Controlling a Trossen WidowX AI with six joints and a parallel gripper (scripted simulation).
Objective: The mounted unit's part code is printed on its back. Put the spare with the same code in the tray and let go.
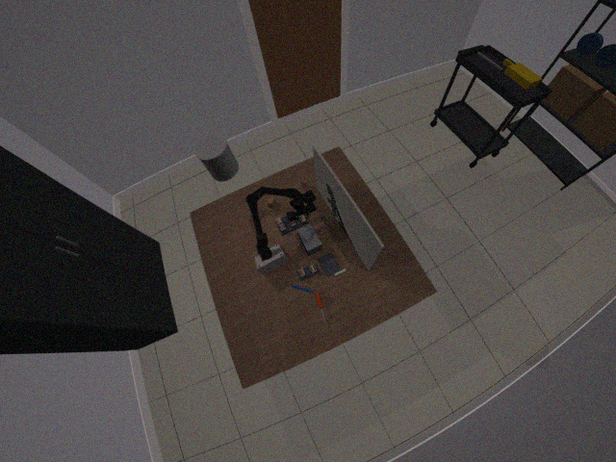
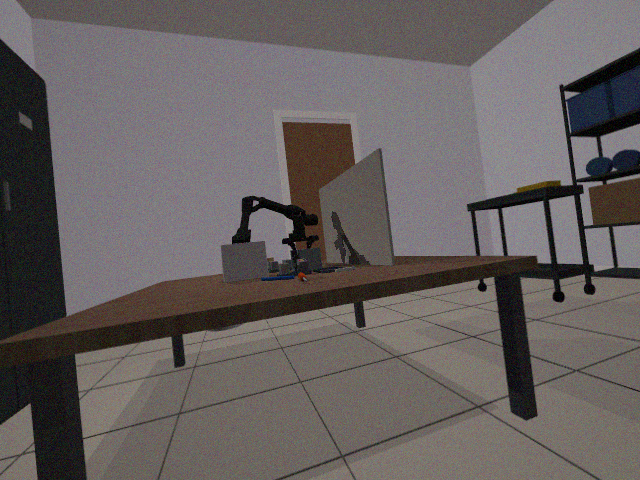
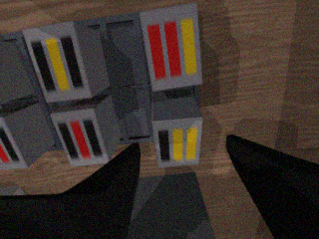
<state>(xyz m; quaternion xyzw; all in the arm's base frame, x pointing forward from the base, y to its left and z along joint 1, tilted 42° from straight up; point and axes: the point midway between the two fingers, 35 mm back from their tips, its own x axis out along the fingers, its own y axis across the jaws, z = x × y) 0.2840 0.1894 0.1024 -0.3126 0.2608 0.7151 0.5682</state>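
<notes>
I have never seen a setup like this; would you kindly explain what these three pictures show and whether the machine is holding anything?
It is one black robot arm mounted on a brown table. One picture looks down from the ceiling, one looks across the room from low down, and one comes from a camera on the arm's wrist. The wrist view shows the gripper, open and holding nothing, above a rack of grey spares with coloured stripe codes; the black-yellow-yellow spare lies nearest its fingers. An upright grey panel and a blue pen and an orange-handled screwdriver are also on the table.

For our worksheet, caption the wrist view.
Open gripper descends on the black-yellow-yellow spare in the rack.
</notes>
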